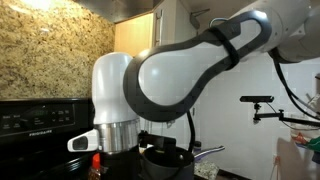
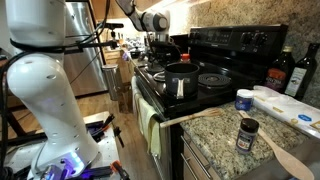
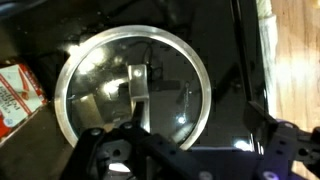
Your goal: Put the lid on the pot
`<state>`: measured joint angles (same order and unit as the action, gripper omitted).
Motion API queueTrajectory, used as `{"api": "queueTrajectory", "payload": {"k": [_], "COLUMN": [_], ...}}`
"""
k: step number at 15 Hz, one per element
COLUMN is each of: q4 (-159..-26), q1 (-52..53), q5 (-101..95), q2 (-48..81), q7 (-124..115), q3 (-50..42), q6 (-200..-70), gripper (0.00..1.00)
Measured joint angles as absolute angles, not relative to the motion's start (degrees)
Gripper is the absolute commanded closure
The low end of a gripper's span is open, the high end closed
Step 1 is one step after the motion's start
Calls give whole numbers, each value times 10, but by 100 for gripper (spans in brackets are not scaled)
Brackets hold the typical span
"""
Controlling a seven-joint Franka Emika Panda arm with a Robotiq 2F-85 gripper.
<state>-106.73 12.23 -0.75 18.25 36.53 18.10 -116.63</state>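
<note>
The lid (image 3: 135,85) is round with a silvery rim and a long flat metal handle. In the wrist view it lies flat on the black stove top, filling the centre-left. My gripper (image 3: 190,150) hangs above it, open and empty, with its fingers at the lower edge, nearer the lid's lower right rim. The pot (image 2: 180,80) is a low dark saucepan on the stove's front part. It also shows under the arm in an exterior view (image 1: 168,158), its silvery handle pointing right. The lid seems to lie beside the pot (image 2: 212,78). The gripper (image 2: 160,48) is hard to make out there.
A red-and-white box (image 3: 15,95) lies left of the lid. A jar with a dark cap (image 2: 247,133), a wooden spoon (image 2: 290,160), bottles (image 2: 283,70) and a white package (image 2: 290,105) are on the granite counter. Towels (image 2: 150,125) hang on the oven door.
</note>
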Motion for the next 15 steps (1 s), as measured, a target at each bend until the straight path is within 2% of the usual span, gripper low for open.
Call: {"api": "queueTrajectory", "payload": {"k": [6, 15], "q4": [-1125, -1137], "q1": [122, 120], "q5": [-9, 15], "q2": [167, 153], "q7": [460, 486], "q3": [181, 180], "q6": [-1248, -1276], "gripper": [0, 0]}}
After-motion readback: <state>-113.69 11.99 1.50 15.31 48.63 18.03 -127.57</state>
